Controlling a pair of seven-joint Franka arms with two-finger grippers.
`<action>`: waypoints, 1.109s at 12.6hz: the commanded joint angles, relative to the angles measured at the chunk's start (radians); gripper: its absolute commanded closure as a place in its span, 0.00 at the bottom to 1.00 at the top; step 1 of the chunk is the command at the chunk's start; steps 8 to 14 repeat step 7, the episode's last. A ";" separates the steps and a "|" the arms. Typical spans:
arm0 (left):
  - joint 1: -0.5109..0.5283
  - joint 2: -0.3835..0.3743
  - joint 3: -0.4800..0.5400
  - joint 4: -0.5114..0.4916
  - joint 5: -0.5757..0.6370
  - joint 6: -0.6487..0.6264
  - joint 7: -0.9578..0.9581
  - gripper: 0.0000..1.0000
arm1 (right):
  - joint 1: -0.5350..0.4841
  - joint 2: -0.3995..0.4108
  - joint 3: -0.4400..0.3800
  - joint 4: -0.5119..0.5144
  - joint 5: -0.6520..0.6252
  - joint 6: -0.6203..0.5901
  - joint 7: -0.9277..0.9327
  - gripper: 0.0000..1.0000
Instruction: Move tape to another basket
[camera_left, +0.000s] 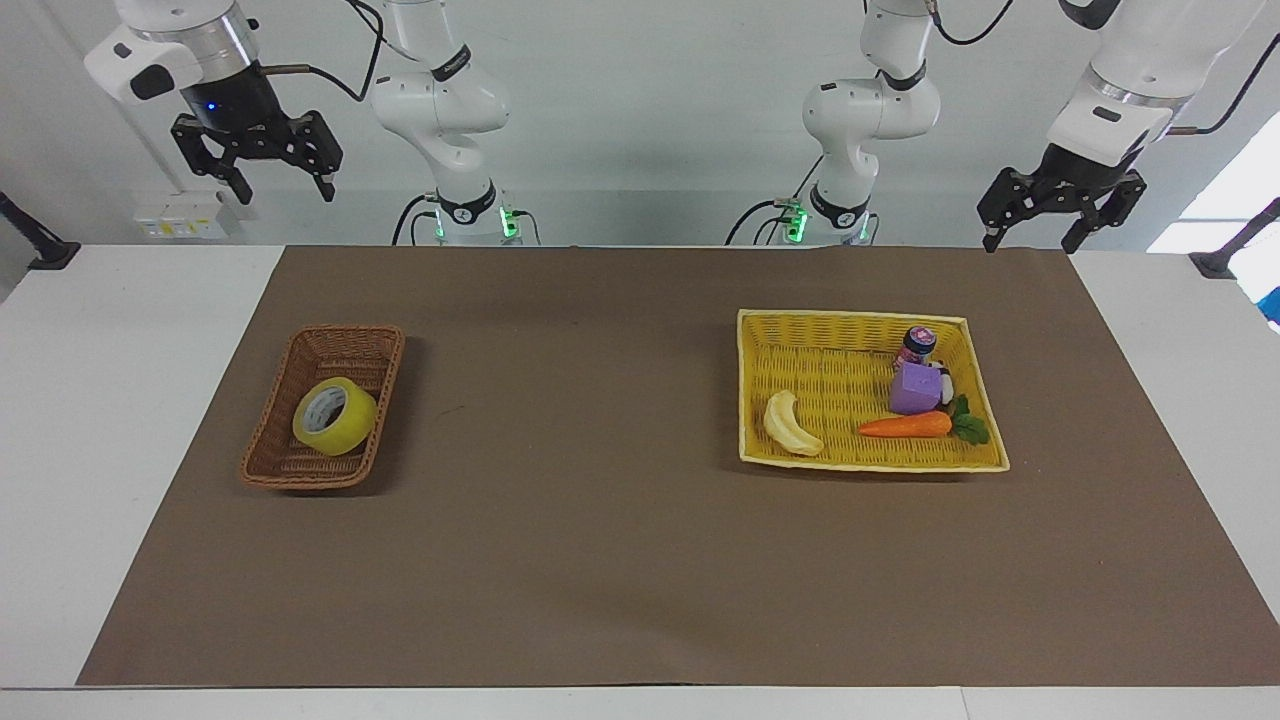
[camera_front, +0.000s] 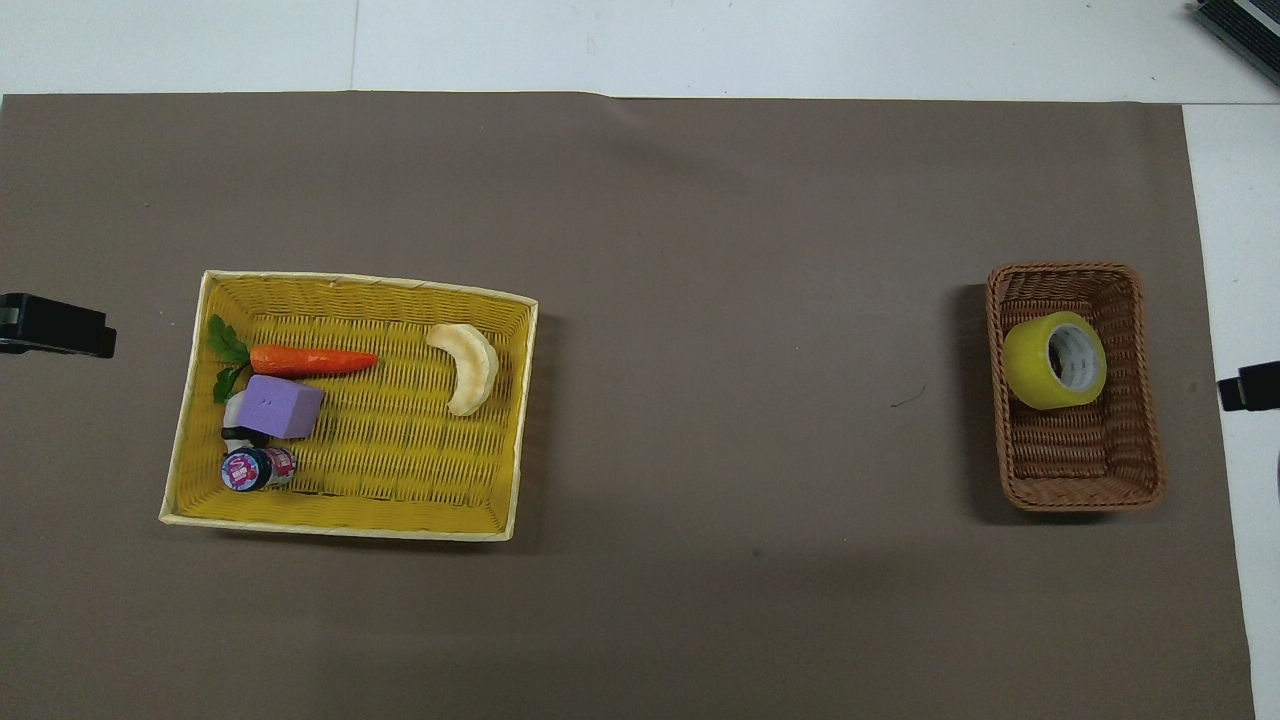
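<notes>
The right gripper (camera_left: 257, 173) hangs high in the air at the right arm's end of the table, its two fingers spread and holding nothing. It is up over the white table edge beside the brown mat (camera_left: 600, 560), off the outer side of the basket (camera_left: 268, 450), and well apart from the basket. The left gripper (camera_left: 1063, 222) hangs at the left arm's end, over the middle of the mat's end edge, its fingers likewise spread and empty; that arm waits.

There are two grippers, two woven containers and one roll of tape. The tape (camera_left: 335, 416) lies in the basket, tilted against the wall that faces the table's middle, its pale core turned up and outward. It sits low on the mat, far below the right gripper and touched by neither gripper.

The yellow tray (camera_left: 840, 330) stands on the mat well apart from the basket, toward the left arm's end. In it lie one banana (camera_left: 790, 425), one carrot (camera_left: 905, 426), one purple block (camera_left: 915, 389) and one small jar (camera_left: 916, 344).
</notes>
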 joint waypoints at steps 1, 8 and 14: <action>0.014 -0.004 -0.009 -0.001 -0.011 -0.012 -0.007 0.00 | -0.003 0.017 0.004 0.029 -0.020 -0.010 0.012 0.00; 0.013 -0.003 -0.010 0.000 -0.013 0.000 -0.010 0.00 | -0.007 0.017 0.006 0.025 -0.018 0.023 -0.009 0.00; 0.013 -0.003 -0.010 0.000 -0.013 0.000 -0.010 0.00 | -0.007 0.017 0.006 0.025 -0.018 0.023 -0.009 0.00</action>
